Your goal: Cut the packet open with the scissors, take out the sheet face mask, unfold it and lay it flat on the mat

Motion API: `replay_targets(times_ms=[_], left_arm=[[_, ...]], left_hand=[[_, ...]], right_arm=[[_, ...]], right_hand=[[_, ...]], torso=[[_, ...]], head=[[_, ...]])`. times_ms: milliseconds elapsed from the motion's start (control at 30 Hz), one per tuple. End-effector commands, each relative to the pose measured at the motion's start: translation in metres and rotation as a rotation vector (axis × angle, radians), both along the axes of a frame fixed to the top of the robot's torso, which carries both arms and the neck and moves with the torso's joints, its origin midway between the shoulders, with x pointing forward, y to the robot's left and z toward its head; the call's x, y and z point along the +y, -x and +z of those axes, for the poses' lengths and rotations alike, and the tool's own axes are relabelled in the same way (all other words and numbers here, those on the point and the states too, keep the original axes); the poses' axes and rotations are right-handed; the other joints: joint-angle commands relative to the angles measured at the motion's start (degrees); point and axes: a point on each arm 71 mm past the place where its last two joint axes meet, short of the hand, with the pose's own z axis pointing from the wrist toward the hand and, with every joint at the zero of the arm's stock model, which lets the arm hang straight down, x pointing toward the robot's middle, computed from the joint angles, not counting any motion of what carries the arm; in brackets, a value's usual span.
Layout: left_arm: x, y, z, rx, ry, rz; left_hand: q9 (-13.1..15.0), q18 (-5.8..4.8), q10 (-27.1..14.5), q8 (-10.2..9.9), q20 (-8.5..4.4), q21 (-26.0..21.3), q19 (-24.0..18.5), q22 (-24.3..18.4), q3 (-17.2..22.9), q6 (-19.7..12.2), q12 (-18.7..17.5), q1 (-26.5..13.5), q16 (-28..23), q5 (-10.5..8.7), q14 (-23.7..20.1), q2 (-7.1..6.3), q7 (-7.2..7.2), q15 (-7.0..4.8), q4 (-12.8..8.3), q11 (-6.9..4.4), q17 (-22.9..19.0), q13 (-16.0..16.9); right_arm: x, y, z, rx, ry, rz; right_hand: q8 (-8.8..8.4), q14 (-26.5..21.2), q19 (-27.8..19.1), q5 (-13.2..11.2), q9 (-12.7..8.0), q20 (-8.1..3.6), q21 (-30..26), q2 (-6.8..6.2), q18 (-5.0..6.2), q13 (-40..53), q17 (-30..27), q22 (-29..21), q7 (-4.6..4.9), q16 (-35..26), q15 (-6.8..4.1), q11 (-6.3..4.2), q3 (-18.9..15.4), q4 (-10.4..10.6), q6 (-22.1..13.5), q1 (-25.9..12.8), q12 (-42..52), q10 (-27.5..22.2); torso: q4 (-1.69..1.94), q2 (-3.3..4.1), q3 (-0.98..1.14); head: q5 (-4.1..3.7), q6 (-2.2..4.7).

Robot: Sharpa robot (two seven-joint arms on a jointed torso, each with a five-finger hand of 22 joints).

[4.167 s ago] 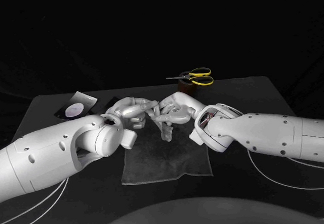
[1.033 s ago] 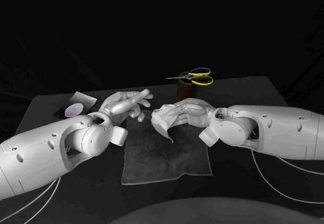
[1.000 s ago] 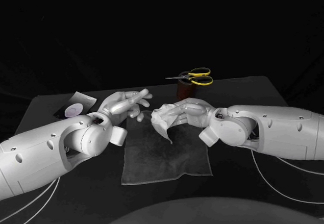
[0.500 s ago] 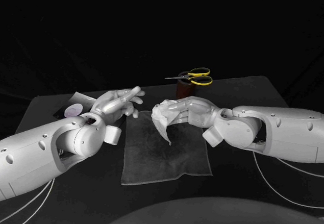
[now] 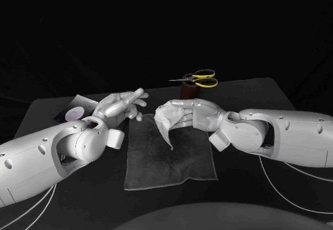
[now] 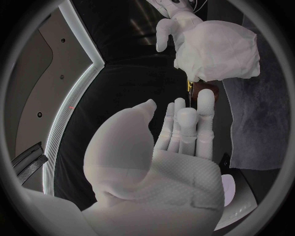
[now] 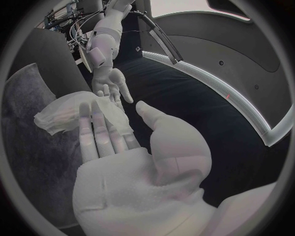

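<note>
My right hand (image 5: pixel 193 113) holds the crumpled white sheet mask (image 5: pixel 165 120) above the far end of the grey mat (image 5: pixel 169 162), and a tail of it hangs down. In the right wrist view the mask (image 7: pixel 76 113) lies over my fingers (image 7: pixel 101 132). My left hand (image 5: pixel 122 107) hovers a little to the left of it, fingers spread and empty; the left wrist view shows its palm (image 6: pixel 178 147) facing the mask (image 6: pixel 215 46). The yellow-handled scissors (image 5: pixel 198 79) stand in a brown holder (image 5: pixel 187 91) at the table's back. The cut packet (image 5: pixel 78 111) lies at the back left.
The mat lies in the middle of the black table (image 5: pixel 271 98), between my two forearms. Thin white cables (image 5: pixel 291 175) trail from both arms over the table's near part.
My left hand has let go of the mask and drawn away to the left with its fingers spread. My right hand has lifted the mask slightly.
</note>
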Motion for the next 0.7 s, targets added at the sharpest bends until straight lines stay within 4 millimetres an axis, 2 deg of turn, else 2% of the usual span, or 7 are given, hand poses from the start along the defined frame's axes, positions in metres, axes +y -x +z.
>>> replay_targets(times_ms=[33,200,367,500,533,600,700], left_arm=[[-0.0030,0.0010,0.0021,-0.006,0.026,-0.021],[-0.0028,0.0011,0.0020,-0.005,0.026,-0.021],[-0.0022,0.0011,0.0022,-0.007,0.027,-0.021],[-0.0011,0.0010,0.0023,-0.009,0.028,-0.020],[-0.0008,0.0010,0.0023,-0.010,0.028,-0.019],[-0.0004,0.0010,0.0024,-0.010,0.028,-0.019],[0.0001,0.0012,0.0025,-0.011,0.029,-0.019]], left_hand=[[-0.1,0.53,-0.4,0.2,0.01,-0.2,-0.1,0.0,-0.3,-0.1,-0.4,0.7,-0.1,-0.18,-0.2,0.00,0.14,0.05,0.0,0.00,0.1,-0.1],[-0.1,0.54,-0.3,0.2,0.03,-0.2,-0.2,0.0,-0.3,-0.1,-0.3,0.7,-0.2,-0.18,-0.3,-0.03,0.15,0.06,0.0,0.02,0.0,-0.1],[-0.1,0.54,-0.3,0.2,0.03,-0.2,-0.2,0.0,-0.3,-0.1,-0.3,0.7,-0.2,-0.18,-0.3,-0.03,0.15,0.06,0.0,0.02,0.0,-0.1],[-0.1,0.53,-0.3,0.3,0.05,-0.2,-0.1,0.0,-0.4,-0.1,-0.3,0.7,-0.1,-0.18,-0.3,-0.06,0.17,0.08,0.1,0.04,-0.1,-0.2],[-0.1,0.53,-0.3,0.3,0.05,-0.2,-0.1,0.0,-0.4,-0.1,-0.3,0.7,-0.1,-0.18,-0.3,-0.06,0.17,0.08,0.1,0.04,-0.1,-0.2],[-0.1,0.53,-0.3,0.3,0.05,-0.2,-0.1,0.0,-0.4,-0.1,-0.3,0.7,-0.1,-0.18,-0.3,-0.06,0.17,0.08,0.1,0.04,-0.1,-0.2],[-0.1,0.53,-0.3,0.3,0.05,-0.2,-0.1,0.0,-0.4,-0.1,-0.3,0.7,-0.1,-0.18,-0.3,-0.06,0.17,0.08,0.1,0.04,-0.1,-0.2]], right_arm=[[0.0027,0.0024,0.0021,0.001,-0.040,0.034],[0.0039,0.0042,0.0022,0.000,-0.047,0.056],[0.0060,0.0067,0.0029,-0.003,-0.065,0.082],[0.0068,0.0080,0.0031,-0.004,-0.074,0.091],[0.0069,0.0082,0.0031,-0.005,-0.076,0.092],[0.0068,0.0084,0.0031,-0.006,-0.078,0.093],[0.0067,0.0087,0.0029,-0.005,-0.081,0.096]], right_hand=[[-0.39,-0.9,0.4,-0.1,0.0,-0.06,-0.8,-0.40,0.21,0.1,0.1,-1.0,4.23,-0.5,0.01,0.18,-2.4,1.5,-0.9,-1.1,0.0,-0.8],[-0.80,-2.7,0.3,-0.2,-0.4,-0.02,-2.2,-0.88,-0.22,0.1,0.0,-2.8,4.53,-1.4,0.54,0.55,-6.9,4.9,-4.4,-2.8,-0.1,-2.6],[-1.88,-7.2,-1.5,-0.2,-2.8,0.03,-3.9,0.47,-1.51,0.0,-0.4,-5.4,4.99,-3.5,1.83,1.43,-12.3,11.9,-16.6,-6.4,-0.2,-7.9],[-1.78,-11.0,-3.2,-0.2,-3.2,0.00,-3.9,1.77,-2.21,-0.3,-0.6,-7.3,5.09,-4.7,2.41,1.77,-16.0,17.7,-19.6,-8.5,-0.4,-13.6],[-1.88,-13.5,-3.8,-0.2,-3.5,0.01,-3.9,2.33,-2.49,-0.5,-0.7,-8.1,5.11,-5.4,2.67,1.91,-17.6,20.4,-21.0,-9.0,-0.6,-17.1],[-1.92,-14.6,-4.1,-0.2,-3.6,-0.01,-3.9,2.79,-2.59,-0.5,-0.7,-8.6,5.02,-5.6,2.80,1.97,-18.7,22.1,-21.8,-9.4,-0.7,-18.3],[-1.95,-15.8,-4.8,-0.2,-3.7,0.00,-3.9,3.66,-2.72,-0.5,-0.7,-9.5,5.02,-5.9,2.89,2.02,-20.1,22.2,-22.6,-10.2,-0.7,-19.0]], torso=[[0.02,0.00,-0.02],[0.02,0.00,-0.01],[0.03,0.02,-0.01],[0.00,0.00,0.01],[0.01,0.00,0.01],[0.03,0.00,0.00],[0.02,0.00,-0.01]], head=[[-0.15,0.10],[-0.33,0.32],[-0.55,0.55],[-0.72,0.81],[-0.76,0.90],[-0.79,0.97],[-0.75,1.13]])
